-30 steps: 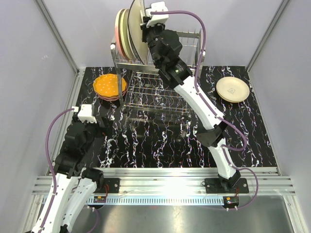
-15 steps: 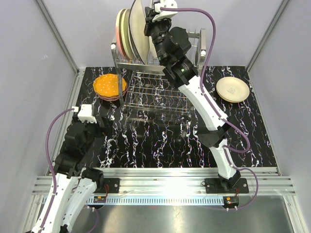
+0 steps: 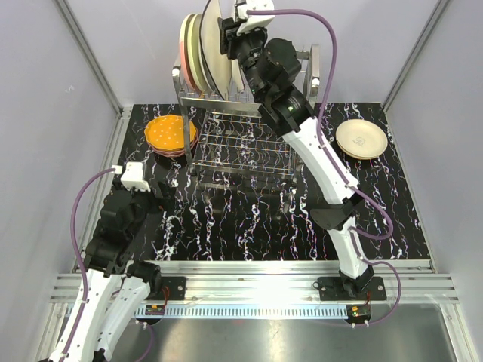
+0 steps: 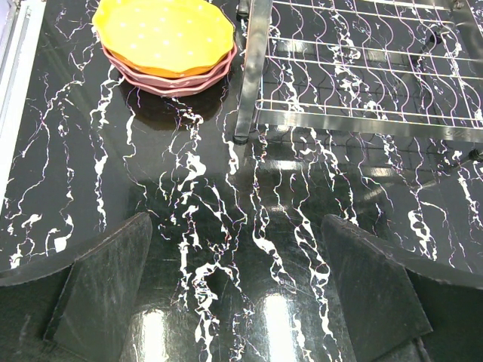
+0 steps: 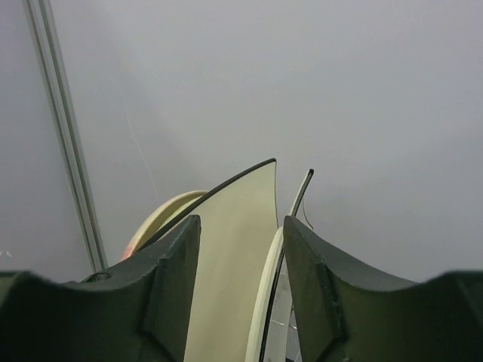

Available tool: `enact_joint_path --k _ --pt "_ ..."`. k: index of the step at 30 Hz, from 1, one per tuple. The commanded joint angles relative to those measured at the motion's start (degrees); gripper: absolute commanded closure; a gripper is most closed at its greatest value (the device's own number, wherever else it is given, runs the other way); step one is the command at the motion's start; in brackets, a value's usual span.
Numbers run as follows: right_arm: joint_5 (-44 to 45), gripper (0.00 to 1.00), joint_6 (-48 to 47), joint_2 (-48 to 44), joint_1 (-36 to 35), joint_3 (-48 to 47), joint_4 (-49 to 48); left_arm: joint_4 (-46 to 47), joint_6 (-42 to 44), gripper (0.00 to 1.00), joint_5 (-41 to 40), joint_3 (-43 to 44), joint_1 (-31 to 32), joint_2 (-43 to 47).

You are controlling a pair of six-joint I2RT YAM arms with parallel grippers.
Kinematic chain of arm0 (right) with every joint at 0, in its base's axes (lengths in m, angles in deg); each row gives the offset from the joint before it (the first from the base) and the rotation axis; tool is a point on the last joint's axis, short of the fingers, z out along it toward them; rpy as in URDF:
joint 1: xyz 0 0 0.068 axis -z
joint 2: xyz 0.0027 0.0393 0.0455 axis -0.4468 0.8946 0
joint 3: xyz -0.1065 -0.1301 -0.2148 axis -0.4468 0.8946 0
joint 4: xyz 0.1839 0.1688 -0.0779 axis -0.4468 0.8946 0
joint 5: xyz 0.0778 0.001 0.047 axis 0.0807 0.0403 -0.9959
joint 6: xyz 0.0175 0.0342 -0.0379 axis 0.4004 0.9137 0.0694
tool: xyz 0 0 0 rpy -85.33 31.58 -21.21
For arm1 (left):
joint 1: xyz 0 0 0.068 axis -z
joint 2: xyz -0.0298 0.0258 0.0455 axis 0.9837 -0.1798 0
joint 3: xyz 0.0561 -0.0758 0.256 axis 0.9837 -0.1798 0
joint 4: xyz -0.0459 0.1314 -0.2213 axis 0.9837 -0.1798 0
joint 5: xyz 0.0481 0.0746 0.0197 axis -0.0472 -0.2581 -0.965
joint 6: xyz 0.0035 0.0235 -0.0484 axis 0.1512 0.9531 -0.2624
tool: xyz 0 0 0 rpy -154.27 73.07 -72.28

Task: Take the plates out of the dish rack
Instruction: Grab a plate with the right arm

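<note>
Plates (image 3: 198, 47) stand on edge in the top tier of the chrome wire dish rack (image 3: 241, 147), right gripper (image 3: 226, 36) among them. Left gripper (image 4: 235, 226) jaws gape over glossy veined black bench (image 4: 113, 166) near a scalloped orange plate (image 4: 162, 34). Right jaws, part-spread, straddle a thin cream square plate (image 5: 234, 264).

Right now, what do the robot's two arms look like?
Both look alike: the left arm and right arm have smooth white shells with chunky black joints. A purple cable loops along each one, and a small white box sits near each wrist. The fingers are dark grey, matte and wedge-shaped.
</note>
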Motion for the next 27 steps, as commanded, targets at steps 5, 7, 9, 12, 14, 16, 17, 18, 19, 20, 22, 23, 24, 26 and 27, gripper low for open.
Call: enact_joint_path --k 5,7,9,12,14,16,17,18,19,20,22,23,24,26,27 --pt "-0.96 0.25 4.19 -8.16 0.3 3.92 3.87 2.91 1.07 0.01 1.19 -0.09 -0.16 0.07" --pt "-0.44 0.17 5.85 -9.13 0.3 5.86 4.57 2.91 0.98 0.01 1.19 -0.09 -0.16 0.16" --pt "-0.17 0.16 6.56 -10.0 0.39 8.76 5.28 2.99 0.98 0.01 1.19 -0.18 -0.24 0.42" --pt "-0.34 0.17 8.06 -10.27 0.92 11.31 6.07 2.99 0.98 0.01 1.37 -0.18 -0.16 0.6" --pt "-0.78 0.2 9.64 -10.27 1.62 12.54 6.68 2.91 0.98 0.01 1.46 -0.27 -0.24 0.42" --pt "-1.05 0.22 10.69 -10.01 2.41 13.42 6.95 2.91 0.98 0.01 1.46 -0.18 -0.24 0.6" --pt "-1.05 0.23 10.96 -9.92 2.59 14.04 7.04 2.91 1.06 0.01 1.46 -0.18 -0.16 0.69" --pt "-1.05 0.24 11.22 -9.49 2.85 14.22 7.12 2.99 1.07 0.01 1.46 -0.18 -0.16 0.77" --pt "-0.96 0.24 11.49 -9.31 3.11 14.31 7.21 2.99 0.98 0.01 1.46 -0.18 -0.24 0.6" --pt "-0.96 0.25 11.66 -9.13 3.46 14.57 7.04 2.99 0.98 0.01 1.46 -0.18 -0.16 0.69" --pt "-1.14 0.26 11.84 -8.52 3.82 14.66 7.04 2.91 1.07 0.01 1.55 -0.18 -0.16 0.69" --pt "-1.4 0.27 12.1 -8.25 4.17 14.57 6.86 2.99 1.07 0.01 1.55 -0.18 -0.16 0.69" --pt "-1.66 0.28 12.28 -7.82 4.17 14.57 7.03 2.99 1.07 0.01 1.55 -0.18 -0.24 0.51" --pt "-2.01 0.3 12.46 -7.2 4.43 14.57 7.04 2.99 1.07 0.01 1.55 -0.18 -0.16 0.51" --pt "-2.02 0.31 12.63 -6.67 4.52 14.57 6.95 3.08 1.07 0.01 1.55 -0.18 -0.16 0.51"
